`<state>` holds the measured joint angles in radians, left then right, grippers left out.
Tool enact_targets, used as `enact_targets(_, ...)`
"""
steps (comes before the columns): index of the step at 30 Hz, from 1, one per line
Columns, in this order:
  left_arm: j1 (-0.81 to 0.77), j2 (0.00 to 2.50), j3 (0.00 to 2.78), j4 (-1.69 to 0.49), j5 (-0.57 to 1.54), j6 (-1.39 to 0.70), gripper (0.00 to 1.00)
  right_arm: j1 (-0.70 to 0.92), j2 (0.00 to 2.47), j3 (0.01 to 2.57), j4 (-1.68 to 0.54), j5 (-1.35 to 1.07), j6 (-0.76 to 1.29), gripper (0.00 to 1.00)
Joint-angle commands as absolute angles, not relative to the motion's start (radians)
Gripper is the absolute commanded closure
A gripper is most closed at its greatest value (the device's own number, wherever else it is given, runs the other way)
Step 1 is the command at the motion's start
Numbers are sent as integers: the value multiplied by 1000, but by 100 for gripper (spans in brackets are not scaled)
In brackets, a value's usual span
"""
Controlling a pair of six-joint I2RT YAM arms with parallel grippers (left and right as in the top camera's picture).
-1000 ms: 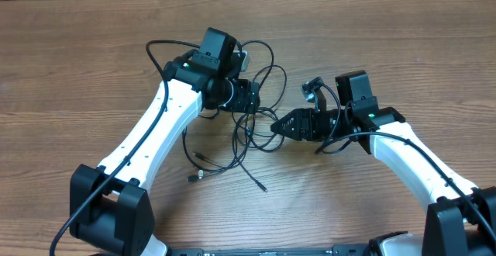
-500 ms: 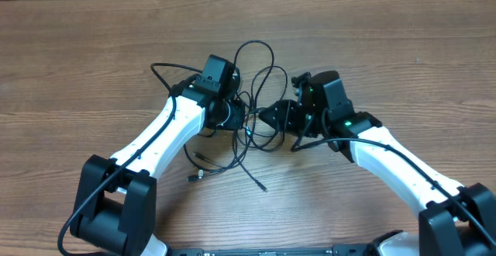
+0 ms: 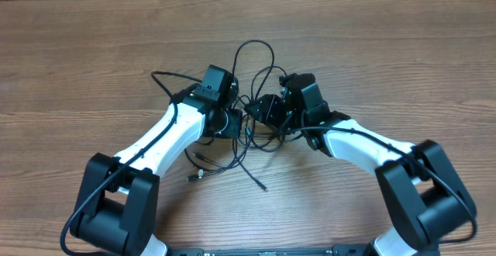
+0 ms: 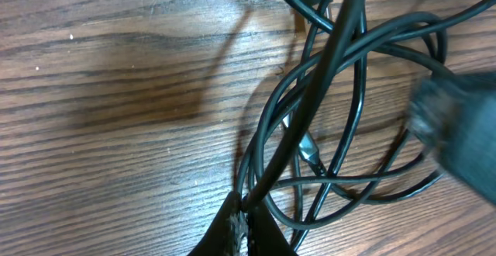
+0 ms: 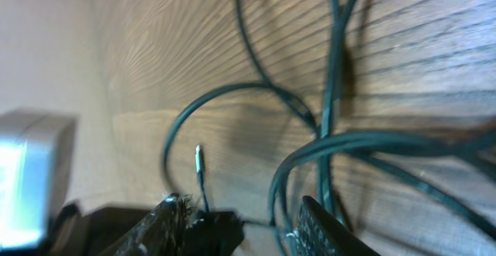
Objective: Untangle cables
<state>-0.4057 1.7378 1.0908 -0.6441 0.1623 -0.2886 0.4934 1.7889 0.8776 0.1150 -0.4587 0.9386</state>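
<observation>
Pinched shut, the left fingers grip one strand of the thin black cables, which rises straight out of their tips across the left wrist view. Just past the pinch, several loops of cord overlap on the brown wood-grain tabletop. A small silver-tipped plug lies inside the loops.

The right fingers stand well apart and clamp nothing. The tips of the left fingers, with the cord they pinch, show low between them, close to the finger on the left of that view; whether they touch that finger cannot be told. More cable curves across the wood beyond, one strand running between the two fingers.

From overhead, the two white-and-black arms meet at the middle of the tabletop, with both sets of fingers near each other over the knot of cord. On the near side, loose ends trail out of the knot toward the robot bases. One ends in a bare tip, and another ends in a small plug to its left. On the far side, a tall loop arcs away from the knot and stands up off the wood.
</observation>
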Motion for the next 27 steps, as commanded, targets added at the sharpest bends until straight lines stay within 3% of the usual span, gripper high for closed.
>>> enact_targets(1,-405,1746,1069,-637,147,-292,96,499,1829,884,162,-434,1003,55)
enact_targets(3,-405,1746,1068,-635,147,-292,96,500,1842,884,202,-433,1007,55)
enact_targets(6,-406,1746,1068,-635,150,-292,96,519,1843,884,209,-359,1118,65)
enact_targets(10,-406,1746,1068,-635,150,-292,96,571,1843,884,208,-251,1161,69)
enact_targets(27,-406,1746,1067,-651,150,-292,96,623,1931,884,265,-84,1182,64)
